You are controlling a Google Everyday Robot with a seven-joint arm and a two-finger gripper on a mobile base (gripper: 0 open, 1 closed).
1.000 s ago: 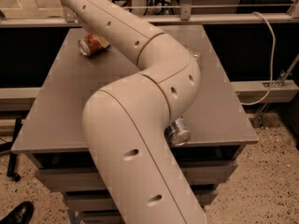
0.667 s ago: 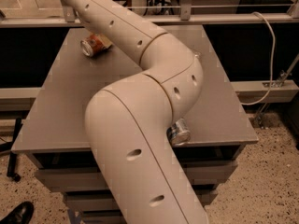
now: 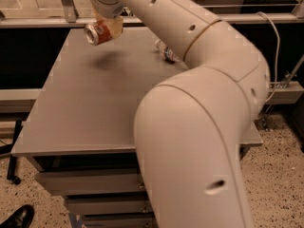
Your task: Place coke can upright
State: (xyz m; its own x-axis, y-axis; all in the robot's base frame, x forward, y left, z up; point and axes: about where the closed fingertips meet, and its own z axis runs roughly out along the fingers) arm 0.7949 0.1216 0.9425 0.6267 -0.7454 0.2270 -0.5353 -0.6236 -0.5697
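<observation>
The coke can point(image 3: 96, 33) is red with a silver end that faces left. It hangs on its side in the air above the far left part of the grey table point(image 3: 80, 108), with its shadow on the tabletop below. My gripper point(image 3: 108, 23) is at the end of the white arm, at the top of the camera view. It is shut on the can from above and behind. The gripper is mostly hidden by the wrist and the can.
A clear plastic bottle point(image 3: 166, 51) lies on the table at the far side, partly behind my arm. My large white arm point(image 3: 199, 127) covers the right half of the table. A cable point(image 3: 276, 46) hangs at the right. A black shoe point(image 3: 16, 217) is on the floor at the bottom left.
The coke can lay on the table's far left corner before. Now it is lifted off the surface in my gripper. My arm has moved, and the silver can at the front right is hidden.
</observation>
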